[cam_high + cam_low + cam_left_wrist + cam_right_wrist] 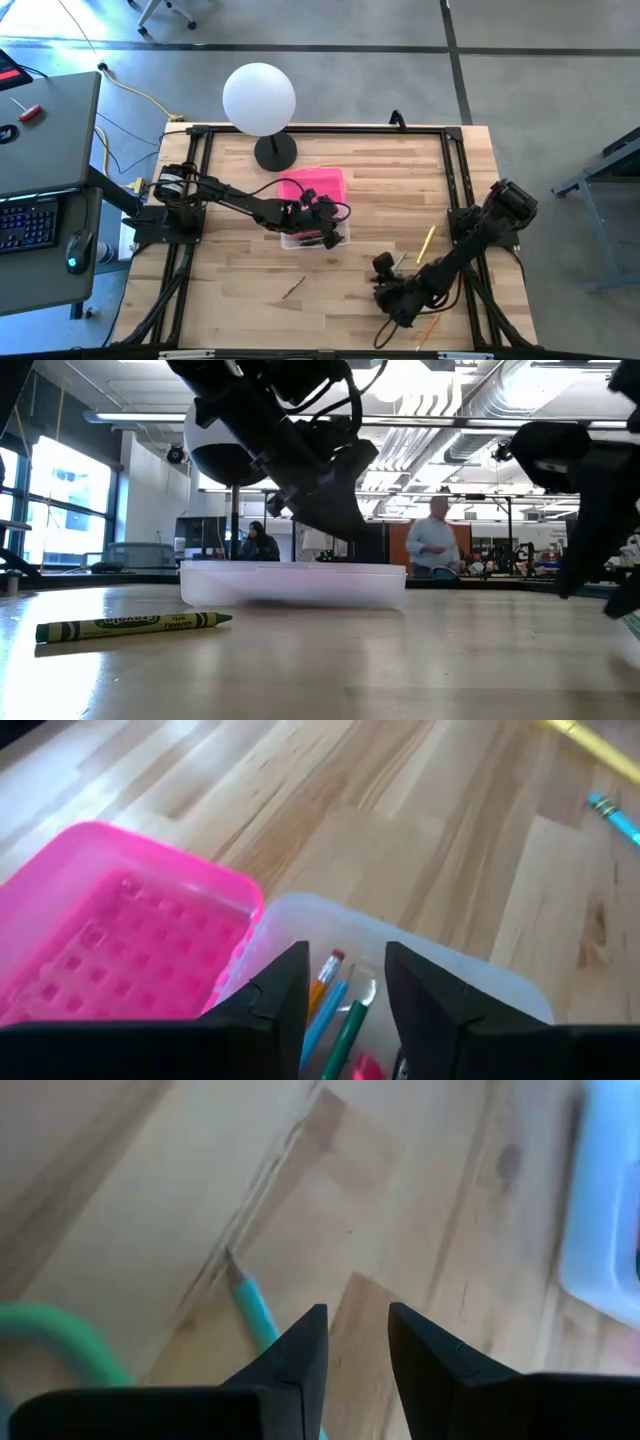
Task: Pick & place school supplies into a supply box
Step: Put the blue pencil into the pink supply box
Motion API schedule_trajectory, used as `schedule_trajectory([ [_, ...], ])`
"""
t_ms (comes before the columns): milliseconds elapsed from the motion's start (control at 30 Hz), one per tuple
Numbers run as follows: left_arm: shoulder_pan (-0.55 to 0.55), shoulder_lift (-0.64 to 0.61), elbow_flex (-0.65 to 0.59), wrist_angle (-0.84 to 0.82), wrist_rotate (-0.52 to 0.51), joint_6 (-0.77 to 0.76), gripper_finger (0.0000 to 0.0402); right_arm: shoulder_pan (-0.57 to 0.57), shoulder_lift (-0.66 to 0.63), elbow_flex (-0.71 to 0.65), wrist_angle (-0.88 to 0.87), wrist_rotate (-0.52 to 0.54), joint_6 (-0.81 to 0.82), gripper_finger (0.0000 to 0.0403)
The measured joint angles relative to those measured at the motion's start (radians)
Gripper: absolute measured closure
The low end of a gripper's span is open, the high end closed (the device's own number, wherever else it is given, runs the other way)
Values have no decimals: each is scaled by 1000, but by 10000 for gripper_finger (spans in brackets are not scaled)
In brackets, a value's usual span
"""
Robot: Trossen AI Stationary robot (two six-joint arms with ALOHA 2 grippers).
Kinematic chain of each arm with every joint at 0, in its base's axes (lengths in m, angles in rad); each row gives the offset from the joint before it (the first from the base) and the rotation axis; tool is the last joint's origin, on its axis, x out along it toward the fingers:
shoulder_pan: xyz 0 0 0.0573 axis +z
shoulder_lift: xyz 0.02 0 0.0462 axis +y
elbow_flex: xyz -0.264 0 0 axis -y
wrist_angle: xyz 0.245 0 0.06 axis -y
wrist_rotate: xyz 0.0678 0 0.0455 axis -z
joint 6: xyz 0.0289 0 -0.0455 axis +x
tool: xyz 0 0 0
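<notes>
Here the right gripper [355, 1342], fingers spread, is hovering off-centre above a teal pencil [250, 1298] whose long axis is running under its left finger, while the left gripper [345, 982], also spread, is waiting over the box [470, 982].

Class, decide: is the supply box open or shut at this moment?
Open. The pink lid lies flipped back beside the clear supply box, and pencils show inside.

A: Non-task items, far edge of table?
B: White globe lamp [259, 98] on a black base [275, 153], standing at the far edge, left of its middle.
A: Off the table?
B: Grey desk [45, 130] beyond the left edge, with a keyboard [27, 222] and a mouse [78, 250] below it. Yellow cable [140, 95] on the floor.
A: Room behind?
B: Two people [432, 545] standing, well back.
</notes>
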Motion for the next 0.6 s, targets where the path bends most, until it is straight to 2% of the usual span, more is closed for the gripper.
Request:
schedule_trajectory([
  [167, 0, 0, 0, 11, 24, 11, 241, 17, -88, -2, 1, -29, -40, 315],
  [267, 0, 0, 0, 11, 25, 33, 241, 23, -177, -67, 61, -50, -49, 315],
  [333, 0, 0, 0, 16, 25, 45, 241, 24, -245, -167, 192, -70, -44, 315],
  [467, 0, -1, 0, 27, 25, 55, 241, 7, -362, -424, 618, -140, -120, 315],
  [600, 0, -1, 0, 54, 25, 55, 241, -42, -401, -600, 1010, -300, -191, 316],
])
